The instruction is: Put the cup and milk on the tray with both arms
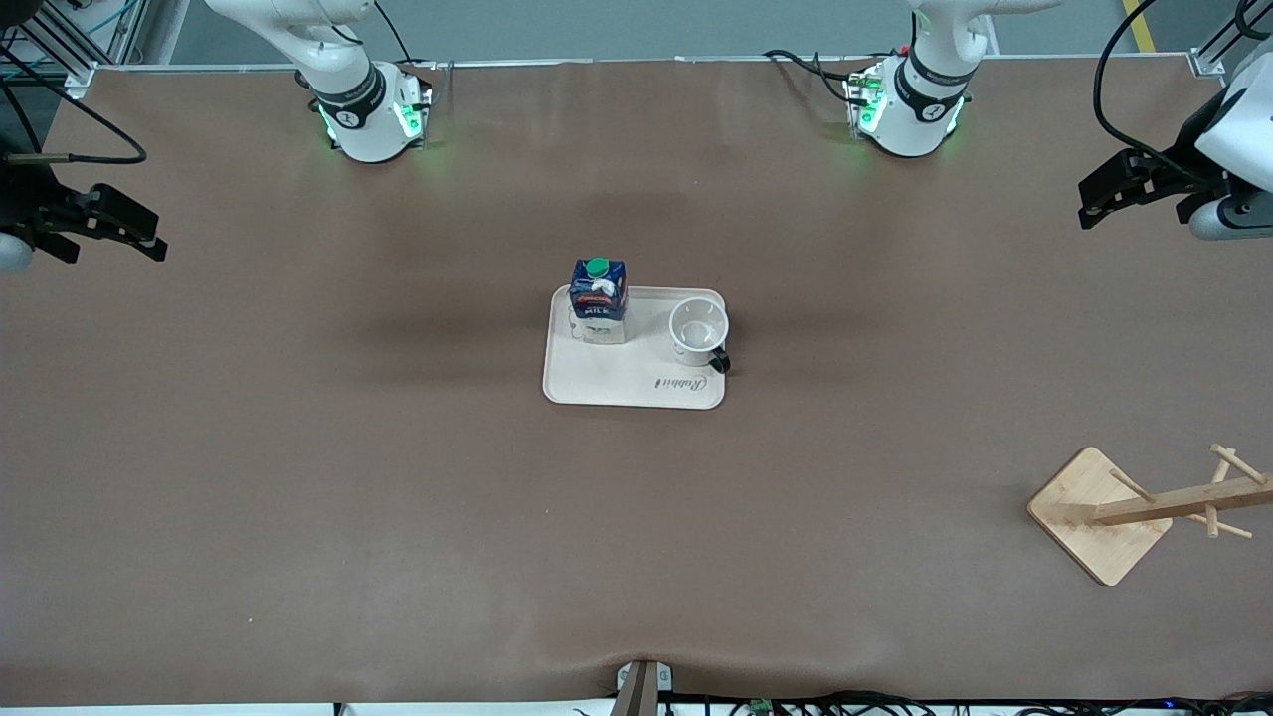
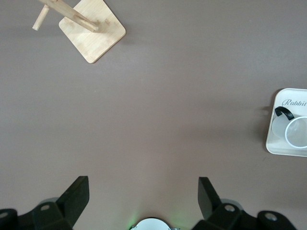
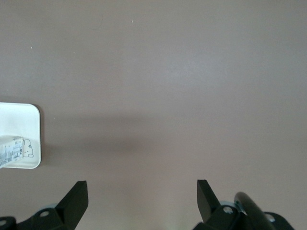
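Observation:
The cream tray (image 1: 617, 383) lies at the table's middle. The milk (image 1: 598, 298) stands upright on it at the end toward the right arm. The cup (image 1: 698, 328) stands upright on it at the end toward the left arm, its black handle pointing toward the front camera. My left gripper (image 1: 1092, 204) is open and empty, up over the table's left-arm end. My right gripper (image 1: 151, 237) is open and empty, over the right-arm end. The left wrist view shows its gripper (image 2: 142, 189), the tray (image 2: 274, 143) and the cup (image 2: 298, 133). The right wrist view shows its gripper (image 3: 141, 194), the tray (image 3: 19, 117) and the milk (image 3: 10, 149).
A wooden rack with a square base (image 1: 1099, 517) stands upright near the front camera at the left arm's end; it also shows in the left wrist view (image 2: 93, 31). The table is covered in a brown cloth.

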Robot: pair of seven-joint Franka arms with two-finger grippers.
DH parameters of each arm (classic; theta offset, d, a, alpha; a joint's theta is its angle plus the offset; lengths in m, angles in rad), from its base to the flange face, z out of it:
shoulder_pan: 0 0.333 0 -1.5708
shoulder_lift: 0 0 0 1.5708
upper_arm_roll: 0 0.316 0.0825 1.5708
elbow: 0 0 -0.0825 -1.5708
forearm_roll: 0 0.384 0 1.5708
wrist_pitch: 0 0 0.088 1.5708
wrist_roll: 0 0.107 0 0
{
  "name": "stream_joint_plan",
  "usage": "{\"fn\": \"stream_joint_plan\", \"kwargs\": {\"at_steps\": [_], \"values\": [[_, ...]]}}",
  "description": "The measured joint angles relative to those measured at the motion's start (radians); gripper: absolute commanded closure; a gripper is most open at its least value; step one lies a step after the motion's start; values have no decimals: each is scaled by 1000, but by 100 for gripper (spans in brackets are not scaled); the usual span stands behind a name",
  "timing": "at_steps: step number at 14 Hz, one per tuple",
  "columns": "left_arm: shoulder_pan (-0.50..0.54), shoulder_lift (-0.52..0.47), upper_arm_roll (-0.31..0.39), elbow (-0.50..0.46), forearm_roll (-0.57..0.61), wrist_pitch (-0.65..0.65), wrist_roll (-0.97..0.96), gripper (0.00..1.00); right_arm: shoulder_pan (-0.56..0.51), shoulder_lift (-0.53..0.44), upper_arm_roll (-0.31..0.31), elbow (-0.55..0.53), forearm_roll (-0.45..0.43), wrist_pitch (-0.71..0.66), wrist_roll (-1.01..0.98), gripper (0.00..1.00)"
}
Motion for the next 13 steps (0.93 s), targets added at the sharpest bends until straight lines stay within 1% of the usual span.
{"fn": "stream_joint_plan", "kwargs": {"at_steps": [4, 13], "values": [[-1, 1, -17, -1, 0, 0, -5, 0, -4, 0, 0, 0, 0, -1, -22, 0], [4, 7, -15, 10, 0, 12, -2, 0, -4, 0, 1, 0, 0, -16, -25, 0]]}}
